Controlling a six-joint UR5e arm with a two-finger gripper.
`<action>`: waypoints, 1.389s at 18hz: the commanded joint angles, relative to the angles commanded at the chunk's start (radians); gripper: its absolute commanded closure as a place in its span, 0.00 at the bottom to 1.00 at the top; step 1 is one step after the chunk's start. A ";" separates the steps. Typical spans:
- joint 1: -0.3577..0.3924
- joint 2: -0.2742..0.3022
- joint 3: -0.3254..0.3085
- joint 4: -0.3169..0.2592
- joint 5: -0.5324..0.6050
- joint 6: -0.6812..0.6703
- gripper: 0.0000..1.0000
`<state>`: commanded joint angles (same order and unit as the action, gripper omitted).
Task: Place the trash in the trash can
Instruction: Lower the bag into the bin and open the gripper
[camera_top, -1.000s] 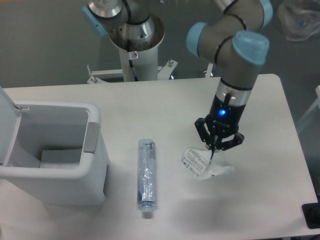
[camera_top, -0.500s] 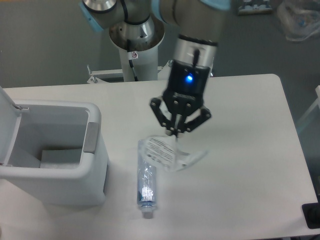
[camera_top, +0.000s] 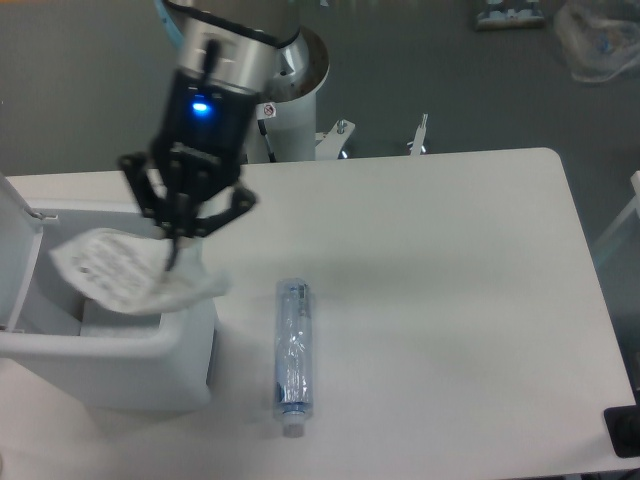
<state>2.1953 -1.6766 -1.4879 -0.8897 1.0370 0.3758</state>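
Observation:
My gripper (camera_top: 176, 240) is shut on the crumpled white plastic wrapper (camera_top: 125, 273), which hangs from the fingertips above the open mouth of the trash can (camera_top: 110, 372) at the left. The wrapper's printed label faces the camera and part of it overlaps the can's right rim. The can's white lid (camera_top: 18, 250) stands open at its left side. The slim clear bluish bottle (camera_top: 293, 343) lies on the table to the right of the can, white cap toward the front edge.
The arm's base pedestal (camera_top: 280, 105) stands behind the table's back edge. The white table (camera_top: 450, 300) stretches to the right. A black object (camera_top: 625, 432) sits at the front right corner.
The gripper carried the wrapper up off the table's right side and leftward, passing over the bottle, and now holds it over the trash can. The bottle has not moved.

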 joint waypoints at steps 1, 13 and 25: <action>-0.005 -0.005 -0.003 0.000 0.000 0.000 1.00; -0.055 -0.058 -0.057 -0.002 0.008 0.014 1.00; -0.062 -0.051 -0.135 -0.003 0.113 0.035 1.00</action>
<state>2.1338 -1.7273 -1.6229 -0.8928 1.1504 0.4111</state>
